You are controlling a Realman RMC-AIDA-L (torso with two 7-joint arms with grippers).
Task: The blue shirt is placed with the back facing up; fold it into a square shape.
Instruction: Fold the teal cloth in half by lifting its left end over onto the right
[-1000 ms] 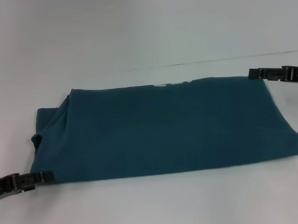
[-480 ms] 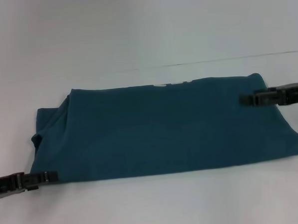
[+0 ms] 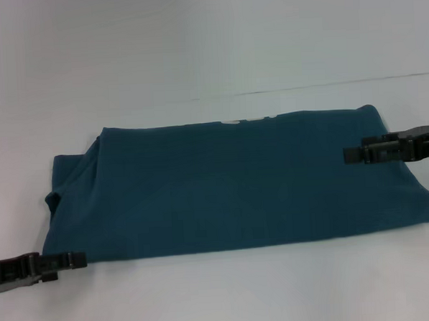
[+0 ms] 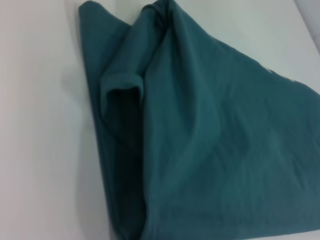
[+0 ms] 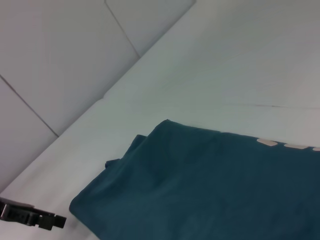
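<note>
surface [image 3: 208, 46], pale and plain, is seen filling the head view. the blue shirt [image 3: 230, 185] is laid across the middle of the frame, folded into a long band, with a sleeve tucked at its left end and a strip of white lettering seen at its upper edge. the right gripper [image 3: 352, 154] is held over the shirt's right end at mid right. the left gripper [image 3: 77, 260] is found at lower left, just beside the shirt's lower left corner. both pairs of jaws are open.
</note>
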